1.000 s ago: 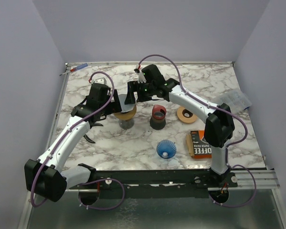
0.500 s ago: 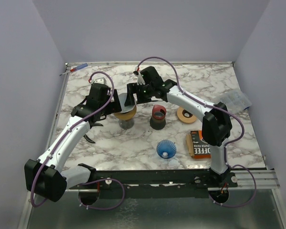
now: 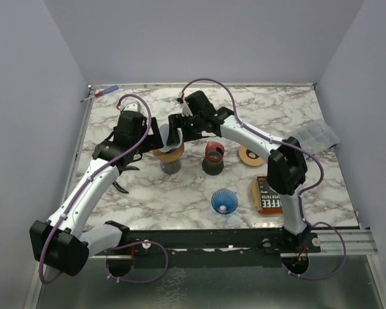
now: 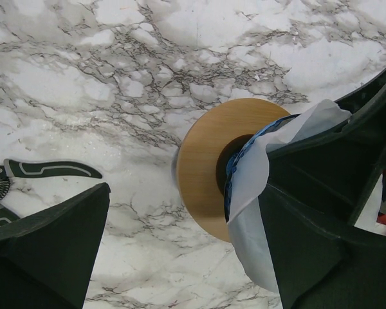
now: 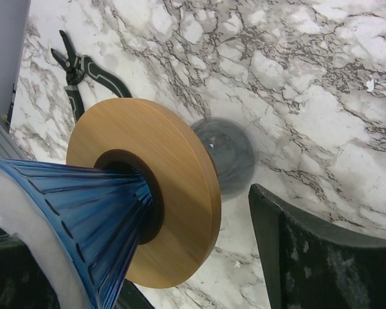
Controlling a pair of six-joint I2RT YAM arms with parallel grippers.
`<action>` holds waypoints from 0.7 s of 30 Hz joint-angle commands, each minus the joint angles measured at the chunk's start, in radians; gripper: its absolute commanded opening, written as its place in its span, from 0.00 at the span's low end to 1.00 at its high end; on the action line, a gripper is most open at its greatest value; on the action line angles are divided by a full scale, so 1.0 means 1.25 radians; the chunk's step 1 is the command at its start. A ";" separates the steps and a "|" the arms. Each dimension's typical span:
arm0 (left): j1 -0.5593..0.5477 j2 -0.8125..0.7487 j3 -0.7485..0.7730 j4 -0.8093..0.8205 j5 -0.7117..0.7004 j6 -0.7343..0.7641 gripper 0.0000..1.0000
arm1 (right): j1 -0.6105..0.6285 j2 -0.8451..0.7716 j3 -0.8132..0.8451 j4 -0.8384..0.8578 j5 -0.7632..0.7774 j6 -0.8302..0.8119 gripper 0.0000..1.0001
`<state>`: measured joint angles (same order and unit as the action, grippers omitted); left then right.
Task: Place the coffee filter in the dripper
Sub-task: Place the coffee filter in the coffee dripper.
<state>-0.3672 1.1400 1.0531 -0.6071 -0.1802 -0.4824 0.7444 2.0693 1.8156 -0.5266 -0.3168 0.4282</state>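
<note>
The blue ribbed dripper (image 5: 71, 219) with a wooden collar (image 3: 170, 153) sits on a grey glass (image 3: 171, 166) left of the table's middle. A white coffee filter (image 4: 270, 193) lies in its cone, its edge showing over the blue rim. My left gripper (image 3: 156, 143) is open at the dripper's left side; one finger (image 4: 328, 219) rests against the filter, the other finger (image 4: 45, 251) stands far off. My right gripper (image 3: 174, 133) is open at the dripper's far side; one finger (image 5: 328, 251) stands apart from the collar.
Black pliers (image 3: 122, 178) lie left of the glass. A second blue dripper (image 3: 224, 201), a red and black cup (image 3: 213, 158), a loose wooden ring (image 3: 251, 154), a coffee filter box (image 3: 269, 194), a plastic bag (image 3: 315, 134) and a screwdriver (image 3: 103, 93) are on the marble table.
My right arm has moved down a little over the dripper. My left gripper has shifted slightly up. The dripper has stayed in place.
</note>
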 commanded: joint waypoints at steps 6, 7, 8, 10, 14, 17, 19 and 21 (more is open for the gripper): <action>-0.001 -0.014 0.026 0.007 -0.048 -0.001 0.99 | 0.006 0.039 0.047 -0.065 0.036 -0.007 0.82; 0.000 -0.011 0.027 0.007 -0.052 0.000 0.99 | 0.006 0.038 0.046 -0.065 0.036 -0.007 0.82; -0.001 -0.007 0.029 0.007 -0.055 0.001 0.99 | 0.006 0.039 0.047 -0.065 0.034 -0.007 0.82; -0.001 0.001 0.031 0.007 -0.061 0.002 0.99 | 0.007 0.039 0.046 -0.066 0.033 -0.007 0.82; -0.001 0.015 0.029 0.013 -0.073 -0.002 0.94 | 0.007 0.031 0.042 -0.061 0.024 -0.008 0.82; -0.001 0.025 0.025 0.021 -0.083 -0.004 0.93 | 0.007 0.022 0.036 -0.048 0.011 -0.008 0.82; -0.001 0.034 0.022 0.024 -0.084 -0.003 0.92 | 0.007 0.016 0.032 -0.038 0.001 -0.006 0.82; -0.001 0.040 0.016 0.027 -0.087 -0.002 0.93 | 0.008 0.012 0.029 -0.030 -0.007 -0.003 0.82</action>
<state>-0.3672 1.1736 1.0641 -0.5949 -0.2520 -0.4824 0.7467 2.0872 1.8484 -0.5774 -0.3023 0.4259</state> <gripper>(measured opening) 0.927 0.824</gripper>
